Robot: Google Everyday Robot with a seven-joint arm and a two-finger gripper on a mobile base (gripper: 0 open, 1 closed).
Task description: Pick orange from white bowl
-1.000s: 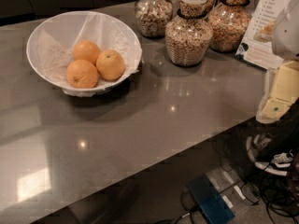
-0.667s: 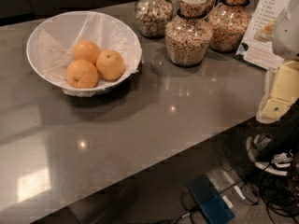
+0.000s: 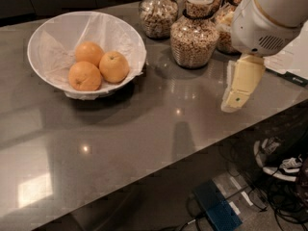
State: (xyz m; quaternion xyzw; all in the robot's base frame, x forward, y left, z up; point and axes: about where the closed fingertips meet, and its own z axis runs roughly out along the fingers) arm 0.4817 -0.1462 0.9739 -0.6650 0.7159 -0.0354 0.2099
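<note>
Orange (image 3: 114, 67), paler than its 2 fellows, w/ small dark dimple on top, is seen in white bowl (image 3: 52, 36), upper left of frame. It is placed at right side of the pile, close against 2 deeper-orange fruits: one behind (image 3: 89, 53), one in front-left (image 3: 84, 76). Bowl is lined w/ crinkled white paper and is set on grey table (image 3: 144, 129). 3 glass jars of cereal are lined up at top centre (image 3: 194, 30), right of bowl. Claw (image 3: 234, 101) is seen at right of frame, approx mid-height, hung pointing down below white arm housing (image 3: 269, 18), over table's right part, near jars and well apart from bowl. Whether claw is spread or pressed together can't be told; nothing is seen held in it. Cables and a blue box (image 3: 216, 208) are seen on floor, lower right.
</note>
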